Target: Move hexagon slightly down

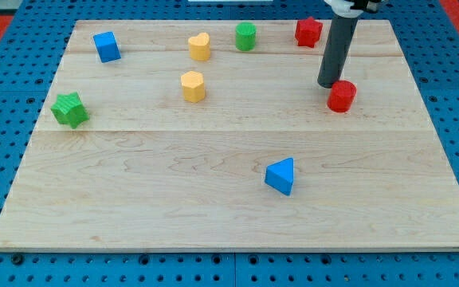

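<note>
Currently my tip (327,85) sits at the upper right of the wooden board (213,215), touching or just beside the upper-left edge of the red cylinder (342,96), on the side toward the view's top. The arm carries no claw, only the dark rod, so nothing is spread, pressed together or pinching. The red star (308,32) lies near the board's top edge, just left of the rod. The green cylinder (245,36) and yellow heart (200,46) stand further left along the top; the blue cube (107,46) at upper left. The yellow hexagon (192,85) lies left of centre, well apart from the tip. The green star (70,109) is at the left edge; the blue triangle (280,176) lies below centre.
</note>
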Controlling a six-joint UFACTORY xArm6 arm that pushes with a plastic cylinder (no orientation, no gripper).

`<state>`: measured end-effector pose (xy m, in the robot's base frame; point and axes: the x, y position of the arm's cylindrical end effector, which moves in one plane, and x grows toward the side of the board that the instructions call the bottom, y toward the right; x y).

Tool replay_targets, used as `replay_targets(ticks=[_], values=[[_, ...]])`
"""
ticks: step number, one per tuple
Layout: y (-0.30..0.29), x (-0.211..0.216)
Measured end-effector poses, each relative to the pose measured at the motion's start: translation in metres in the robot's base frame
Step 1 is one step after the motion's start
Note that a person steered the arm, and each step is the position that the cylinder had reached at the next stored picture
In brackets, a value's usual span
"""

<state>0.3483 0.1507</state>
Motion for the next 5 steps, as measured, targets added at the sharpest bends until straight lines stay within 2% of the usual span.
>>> replay_targets(ticks=[1,2,3,5], values=[[0.014,-0.044],[0.05,-0.022],[0.032,-0.002],[-0.043,-0.042]])
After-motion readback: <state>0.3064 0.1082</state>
